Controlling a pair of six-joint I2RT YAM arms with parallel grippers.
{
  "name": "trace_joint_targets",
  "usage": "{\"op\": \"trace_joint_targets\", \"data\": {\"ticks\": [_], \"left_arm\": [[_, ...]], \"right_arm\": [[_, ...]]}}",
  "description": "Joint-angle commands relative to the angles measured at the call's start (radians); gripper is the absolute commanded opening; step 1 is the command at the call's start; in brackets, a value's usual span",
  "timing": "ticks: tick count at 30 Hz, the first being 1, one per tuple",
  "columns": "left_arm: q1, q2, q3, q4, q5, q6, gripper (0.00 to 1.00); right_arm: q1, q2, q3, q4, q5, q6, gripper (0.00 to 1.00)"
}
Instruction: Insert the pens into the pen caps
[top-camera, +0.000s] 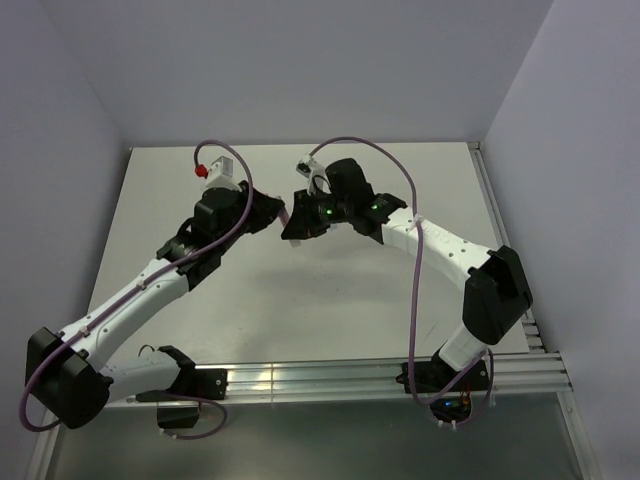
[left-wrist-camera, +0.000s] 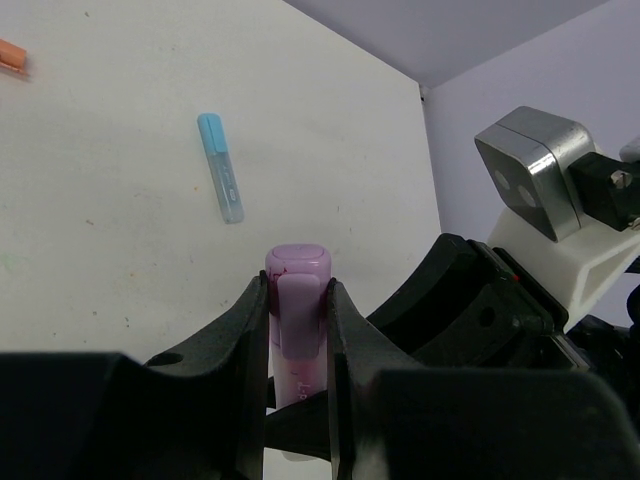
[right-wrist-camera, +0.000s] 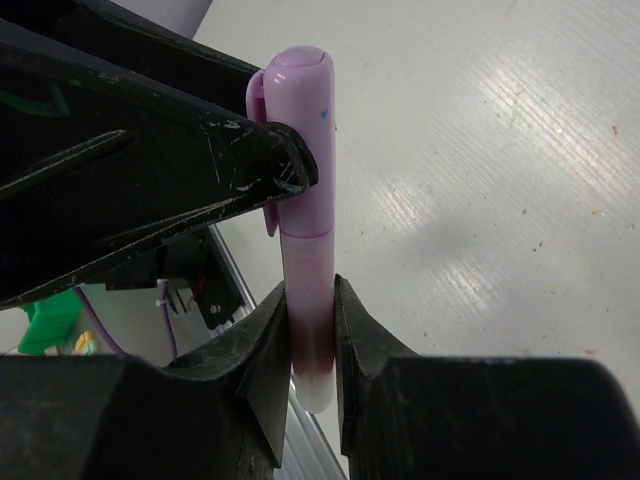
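The left fingers (left-wrist-camera: 245, 340) pinch the pink cap (left-wrist-camera: 298, 262) across its sides, its clip facing the left wrist camera and its rounded end pointing away from the palm. The right fingers (right-wrist-camera: 262, 370) are pressed onto the lower barrel of the pink pen (right-wrist-camera: 308, 258), whose pale tail pokes out below them. In the top view the two sets of fingers meet nose to nose above the middle of the table (left-wrist-camera: 120, 250), with the pink pieces bridging the small gap between them. What matters is the line: in the right wrist view, cap and pen share one long axis, running straight from the right fingers up into the left ones. A seam shows where the cap's mouth sits over the barrel. The cap therefore looks to be on the pen already, though whether it is fully home cannot be told. Any further push should probably run along that shared axis, the two arms closing toward each other, since a sideways offset could cock the cap. A blue pen (left-wrist-camera: 220, 167) lies flat on the table well beyond the left fingers, and an orange piece (left-wrist-camera: 10, 55) sits at that view's edge.
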Motion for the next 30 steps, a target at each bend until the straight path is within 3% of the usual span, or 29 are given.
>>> {"op": "trace_joint_targets", "data": {"ticks": [1, 30], "left_arm": [[-0.122, -0.023, -0.042, -0.159, 0.278, -0.036, 0.00], [-0.210, -0.033, -0.109, -0.181, 0.254, -0.076, 0.00]], "right_arm": [[-0.045, -0.044, 0.030, 0.282, 0.205, 0.004, 0.00], [-0.066, -0.062, 0.023, 0.279, 0.217, -0.008, 0.00]]}}
